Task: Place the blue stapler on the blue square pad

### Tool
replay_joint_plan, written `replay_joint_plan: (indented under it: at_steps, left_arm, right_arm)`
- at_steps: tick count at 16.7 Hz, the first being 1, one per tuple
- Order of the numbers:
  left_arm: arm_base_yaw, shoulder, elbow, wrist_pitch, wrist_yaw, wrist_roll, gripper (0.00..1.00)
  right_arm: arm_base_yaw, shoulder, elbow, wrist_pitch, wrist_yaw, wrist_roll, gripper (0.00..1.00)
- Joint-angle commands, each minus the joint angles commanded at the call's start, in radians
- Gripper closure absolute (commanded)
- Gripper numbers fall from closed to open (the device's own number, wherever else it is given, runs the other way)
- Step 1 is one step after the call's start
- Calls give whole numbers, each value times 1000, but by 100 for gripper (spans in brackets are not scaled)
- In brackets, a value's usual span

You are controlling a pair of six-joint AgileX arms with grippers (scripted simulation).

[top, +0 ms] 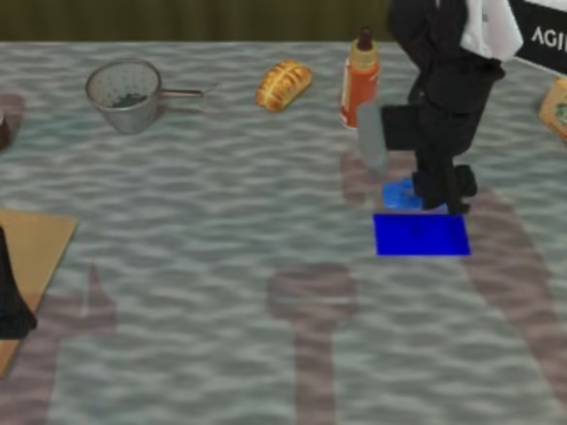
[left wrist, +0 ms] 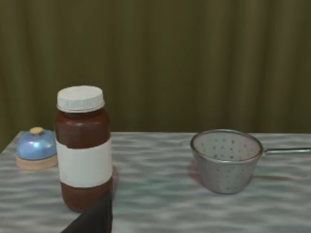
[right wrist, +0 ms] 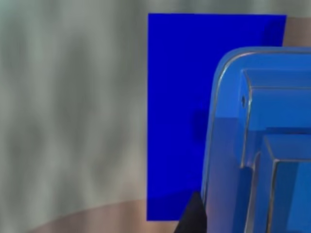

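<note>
From above, the right claw (top: pixel 440 199) hangs over the right half of the desk (top: pixel 221 230), directly on the blue stapler (top: pixel 400 194), whose light-blue end sticks out to the left from under the dark arm. The stapler sits just beyond the far edge of the blue square pad (top: pixel 421 235), so the move to come looks like a short carry toward the near side; its long axis seems to run left to right, roughly along the pad's far edge, though the arm hides most of it. Whether the stapler rests on the desk or is lifted I cannot tell here. A sauce bottle (top: pixel 360 78) stands farther back, a bread roll (top: pixel 283 85) and a metal strainer (top: pixel 124 95) lie off to the left, all well clear of the path. The left arm is parked at the near left edge by a wooden board (top: pixel 35 243). The left wrist view shows only that far-left corner: a brown jar (left wrist: pixel 82 150), a blue bell (left wrist: pixel 36 147), the strainer (left wrist: pixel 226 160); that claw's fingers cannot be judged. In the right wrist view the stapler (right wrist: pixel 262 141) fills the right part of the frame close up, with the pad (right wrist: pixel 180 107) lying beyond it, a dark fingertip (right wrist: pixel 194 216) against its side; the claw appears to be pinching the stapler.
</note>
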Motion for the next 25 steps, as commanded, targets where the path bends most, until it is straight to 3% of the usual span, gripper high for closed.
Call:
replay_joint_plan:
  at_steps: [4, 9, 22, 25]
  left_arm:
    - [0, 0, 0, 0, 0, 0, 0]
    - [0, 0, 0, 0, 0, 0, 0]
    - [0, 0, 0, 0, 0, 0, 0]
    - [0, 0, 0, 0, 0, 0, 0]
  right_arm:
    - [4, 29, -116, 139, 0, -7, 100]
    - [4, 33, -127, 151, 0, -8, 100]
    - [4, 33, -127, 151, 0, -8, 2]
    - [4, 33, -127, 151, 0, -8, 0]
